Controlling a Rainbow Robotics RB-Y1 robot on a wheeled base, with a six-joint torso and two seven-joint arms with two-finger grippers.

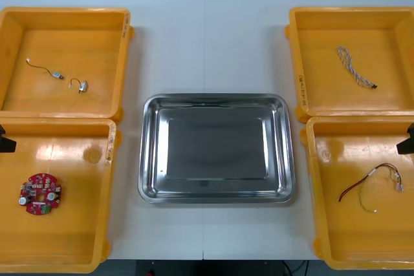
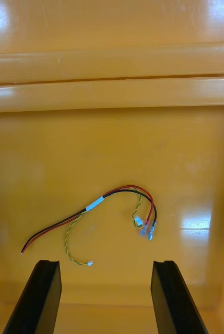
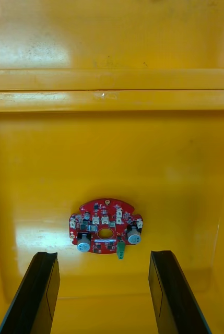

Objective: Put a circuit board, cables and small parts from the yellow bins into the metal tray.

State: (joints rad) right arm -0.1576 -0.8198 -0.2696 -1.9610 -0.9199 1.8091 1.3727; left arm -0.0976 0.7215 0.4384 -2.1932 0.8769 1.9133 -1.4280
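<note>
While both gape, board [image 3: 104, 216] lies beyond left pincer [image 3: 102, 255], cable [image 2: 95, 204] beyond right pincer [image 2: 105, 263].

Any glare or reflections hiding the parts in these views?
Front view: the metal tray mirrors a dark patch, its rim bright, nothing hidden. Right wrist view: a bright highlight on the yellow bin floor sits beside the connectors of the cable, beyond the open right gripper, not over them. Left wrist view: soft sheen beside the circuit board, beyond the open left gripper; board unobscured.
</note>
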